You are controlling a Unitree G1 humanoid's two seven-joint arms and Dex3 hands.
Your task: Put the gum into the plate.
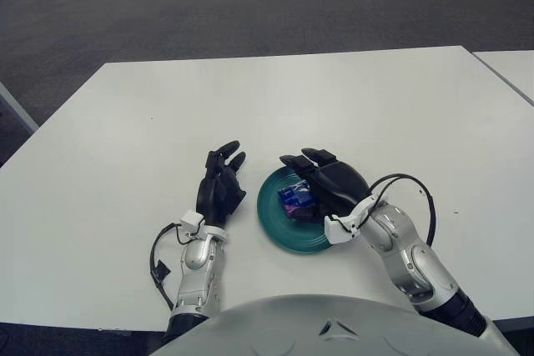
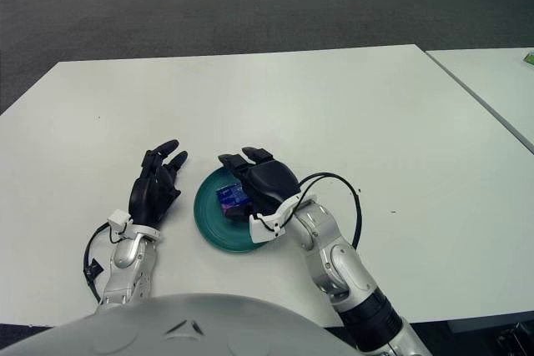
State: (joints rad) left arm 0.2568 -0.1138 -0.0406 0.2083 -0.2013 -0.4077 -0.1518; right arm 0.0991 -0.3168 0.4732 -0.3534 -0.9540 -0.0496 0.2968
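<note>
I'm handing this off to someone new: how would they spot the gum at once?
Start at the white table and find the round teal plate near its front edge, between the two black hands. The gum is the small blue packet on that plate, beside the right hand over the plate. It is the only blue thing there.

gum in plate, left hand beside.

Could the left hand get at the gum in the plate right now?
Probably not cleanly: the right hand sits over the gum in the green plate. The left hand shows beside the plate's left rim, fingers slightly curled.
</note>
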